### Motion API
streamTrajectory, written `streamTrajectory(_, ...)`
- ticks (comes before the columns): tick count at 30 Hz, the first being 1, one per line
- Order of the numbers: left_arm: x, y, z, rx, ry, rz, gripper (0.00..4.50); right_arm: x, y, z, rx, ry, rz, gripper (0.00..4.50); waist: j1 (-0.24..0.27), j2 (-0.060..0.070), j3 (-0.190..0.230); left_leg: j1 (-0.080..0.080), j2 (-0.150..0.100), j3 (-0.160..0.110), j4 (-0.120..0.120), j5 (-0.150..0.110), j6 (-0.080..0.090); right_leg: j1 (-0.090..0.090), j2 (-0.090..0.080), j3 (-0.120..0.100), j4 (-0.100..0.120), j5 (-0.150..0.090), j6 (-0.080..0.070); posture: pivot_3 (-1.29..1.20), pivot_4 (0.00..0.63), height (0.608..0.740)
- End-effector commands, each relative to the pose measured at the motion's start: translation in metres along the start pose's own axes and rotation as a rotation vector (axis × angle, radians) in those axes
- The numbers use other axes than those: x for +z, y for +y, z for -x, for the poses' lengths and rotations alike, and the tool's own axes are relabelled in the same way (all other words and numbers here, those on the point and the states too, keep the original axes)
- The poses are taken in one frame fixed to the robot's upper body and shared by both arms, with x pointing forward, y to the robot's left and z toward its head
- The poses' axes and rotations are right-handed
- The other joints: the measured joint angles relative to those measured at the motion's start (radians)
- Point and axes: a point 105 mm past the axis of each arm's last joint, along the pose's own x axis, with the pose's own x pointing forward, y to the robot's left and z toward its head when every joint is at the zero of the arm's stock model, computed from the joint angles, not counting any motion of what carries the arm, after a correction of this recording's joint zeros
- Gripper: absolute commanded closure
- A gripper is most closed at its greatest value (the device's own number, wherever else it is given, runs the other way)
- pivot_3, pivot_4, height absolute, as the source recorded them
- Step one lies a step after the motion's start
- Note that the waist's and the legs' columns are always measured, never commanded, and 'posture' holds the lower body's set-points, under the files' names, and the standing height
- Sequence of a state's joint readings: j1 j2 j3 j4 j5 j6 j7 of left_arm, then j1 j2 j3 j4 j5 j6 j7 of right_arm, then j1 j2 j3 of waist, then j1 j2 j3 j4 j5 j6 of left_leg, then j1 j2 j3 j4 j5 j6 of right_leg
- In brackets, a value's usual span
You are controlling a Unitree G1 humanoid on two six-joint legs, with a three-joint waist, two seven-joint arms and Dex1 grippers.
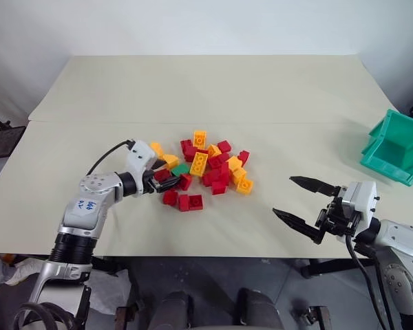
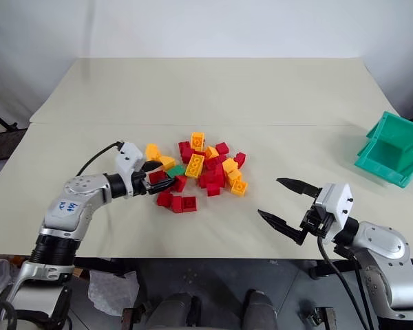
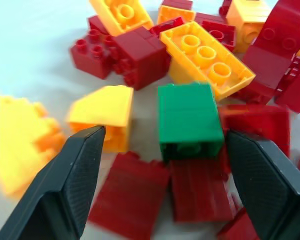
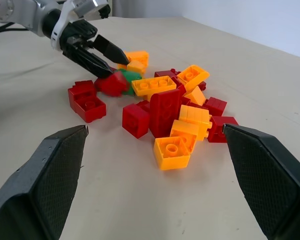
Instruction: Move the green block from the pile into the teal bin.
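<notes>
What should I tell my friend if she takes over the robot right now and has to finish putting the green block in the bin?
Left gripper: open, at the left edge of the pile, fingers either side of the green block, not closed on it.
Right gripper: open, empty, hovering over bare table between the pile and the teal bin.
Green block: lying in the pile among red and orange-yellow bricks, a red brick right by the left fingers.
Teal bin: at the table's far right edge; no brick visible inside.
Done: left gripper lined up on the block.
Left: grip it, lift it, carry it to the bin, drop it in.
</notes>
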State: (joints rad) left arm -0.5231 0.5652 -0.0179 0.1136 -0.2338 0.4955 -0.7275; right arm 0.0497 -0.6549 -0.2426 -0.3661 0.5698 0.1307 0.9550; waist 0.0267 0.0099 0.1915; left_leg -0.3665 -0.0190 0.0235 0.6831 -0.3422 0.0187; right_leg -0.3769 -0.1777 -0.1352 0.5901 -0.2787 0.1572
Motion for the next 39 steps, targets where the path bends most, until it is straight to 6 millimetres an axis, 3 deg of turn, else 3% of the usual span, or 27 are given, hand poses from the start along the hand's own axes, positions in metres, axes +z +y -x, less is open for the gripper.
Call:
streamTrajectory(1,0.000,0.004,0.003,0.008,0.012,-0.019,0.55,0.012,0.002,-0.001,0.003,-0.030,0.046,0.00,0.001,0.000,0.000,0.000,0.000,0.000,0.000,0.000,0.000,0.000,0.000,0.000,0.000,0.000,0.000,0.00,0.150,0.740)
streamTrajectory(5,0.003,0.004,0.000,0.019,-0.012,-0.001,0.55,0.012,0.003,-0.002,0.005,-0.034,0.044,0.00,0.000,0.000,0.000,0.000,0.000,0.000,0.000,0.000,0.000,0.000,0.000,0.000,0.000,0.000,0.000,0.00,0.150,0.740)
streamTrajectory(9,0.011,-0.017,0.001,-0.094,-0.057,-0.010,0.55,0.013,0.003,-0.003,0.008,-0.034,0.043,0.00,0.000,0.000,0.000,0.000,0.000,0.000,0.000,0.000,0.000,0.000,0.000,0.000,0.000,0.000,0.000,0.00,0.150,0.740)
streamTrajectory(21,0.019,-0.045,-0.025,-0.161,-0.111,0.051,0.55,0.013,0.003,-0.005,0.016,-0.038,0.038,0.00,0.001,0.000,0.000,0.000,0.000,0.000,0.000,0.000,0.000,0.000,0.000,0.000,0.000,0.000,0.000,0.00,0.150,0.740)
streamTrajectory(24,0.015,-0.034,-0.022,-0.101,-0.074,0.023,0.55,0.012,0.002,-0.007,0.019,-0.046,0.033,0.00,0.000,0.000,0.000,0.000,0.000,0.000,0.000,0.000,0.000,0.000,0.000,0.000,0.000,0.000,0.000,0.00,0.150,0.740)
streamTrajectory(28,0.027,-0.007,-0.007,0.026,-0.150,0.023,0.55,0.011,0.003,-0.010,0.027,-0.050,0.028,0.00,-0.002,0.000,0.000,0.000,0.000,0.000,0.000,0.000,0.000,0.000,0.000,0.000,0.000,0.000,0.000,0.00,0.150,0.740)
streamTrajectory(33,0.023,-0.003,-0.006,0.072,-0.135,0.033,0.55,0.009,0.005,-0.013,0.034,-0.057,0.019,0.00,0.003,0.000,0.000,-0.001,0.000,0.000,0.000,0.000,0.000,0.000,0.000,0.000,0.000,0.000,0.000,0.00,0.150,0.740)
streamTrajectory(39,0.010,-0.014,-0.009,0.006,-0.057,0.029,0.55,0.010,0.005,-0.014,0.033,-0.061,0.021,0.00,0.000,0.000,0.000,-0.001,0.000,0.000,0.000,0.000,0.000,0.000,0.000,0.000,0.000,0.000,0.001,0.00,0.150,0.740)
